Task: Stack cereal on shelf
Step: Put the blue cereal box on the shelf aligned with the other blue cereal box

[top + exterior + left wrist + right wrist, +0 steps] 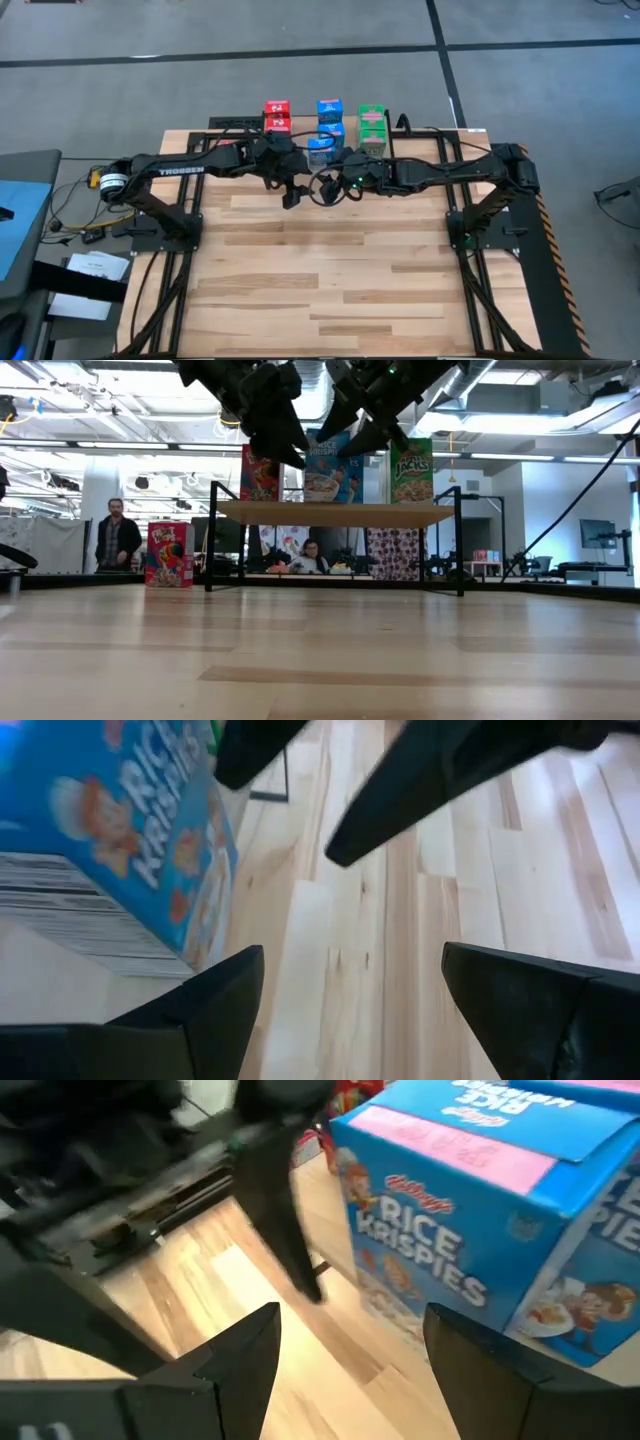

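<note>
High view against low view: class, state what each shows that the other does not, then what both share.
Only the high view shows the whole slatted table, both arm bases, and the boxes in three colour columns, red, blue and green.

Only the low view shows the shelf side-on on black wire legs, a red cereal box standing on the table beside it, the printed box fronts, and people in the room behind.

Both show the left gripper and right gripper close together, fingers open, empty, near the shelf.
</note>
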`<action>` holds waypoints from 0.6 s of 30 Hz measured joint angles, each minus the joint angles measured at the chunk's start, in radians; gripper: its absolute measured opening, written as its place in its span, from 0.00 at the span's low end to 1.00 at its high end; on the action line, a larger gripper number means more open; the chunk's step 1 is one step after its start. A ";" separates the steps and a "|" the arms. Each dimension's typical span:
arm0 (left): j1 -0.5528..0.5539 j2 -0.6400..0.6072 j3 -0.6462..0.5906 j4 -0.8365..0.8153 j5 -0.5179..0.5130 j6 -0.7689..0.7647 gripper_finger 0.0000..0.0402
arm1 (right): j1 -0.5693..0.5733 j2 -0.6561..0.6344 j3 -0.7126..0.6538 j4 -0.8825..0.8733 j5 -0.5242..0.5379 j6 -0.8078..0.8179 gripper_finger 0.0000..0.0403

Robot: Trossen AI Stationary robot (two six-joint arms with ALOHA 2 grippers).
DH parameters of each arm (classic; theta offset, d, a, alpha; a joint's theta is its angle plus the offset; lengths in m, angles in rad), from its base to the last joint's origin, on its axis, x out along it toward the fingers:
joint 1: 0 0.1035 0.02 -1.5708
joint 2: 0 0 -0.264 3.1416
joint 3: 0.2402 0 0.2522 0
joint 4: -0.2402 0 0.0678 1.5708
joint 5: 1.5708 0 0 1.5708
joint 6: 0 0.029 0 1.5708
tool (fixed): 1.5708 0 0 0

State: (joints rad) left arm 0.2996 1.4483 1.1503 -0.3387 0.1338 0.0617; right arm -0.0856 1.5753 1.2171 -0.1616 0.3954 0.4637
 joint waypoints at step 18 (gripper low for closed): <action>0.000 -0.022 -0.007 0.003 -0.070 0.035 0.73 | 0.050 -0.066 0.140 -0.210 -0.003 -0.054 0.67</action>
State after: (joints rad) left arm 0.2999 1.4261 1.1435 -0.3354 0.0638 0.0968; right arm -0.0357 1.5097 1.3569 -0.3715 0.3920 0.4097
